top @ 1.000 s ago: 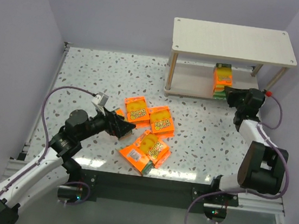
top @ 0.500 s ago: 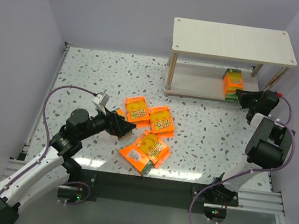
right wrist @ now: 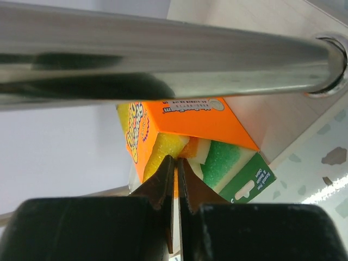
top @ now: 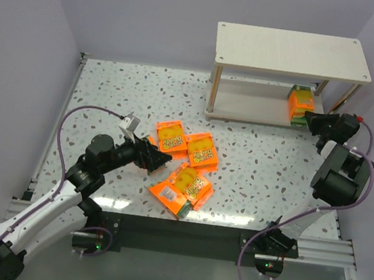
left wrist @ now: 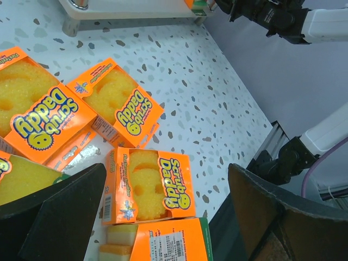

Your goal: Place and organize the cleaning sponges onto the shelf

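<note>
Top view: a speckled table [top: 111,90] stands between lilac walls. One sponge pack [top: 300,105] stands at the right end of the lower board of the shelf [top: 293,52], with the right gripper [top: 314,121] against it. The remaining packs [top: 185,164] lie clustered mid-table, and the left gripper [top: 151,157] is beside them.

Left wrist view: the fingers are spread wide above the Scrub Daddy packs and hold nothing.

Right wrist view: the fingers are pressed nearly together, tips at the shelved pack's layered edge.

Judged step: seating this pack. The next move calls for backing away without tipping it.
</note>
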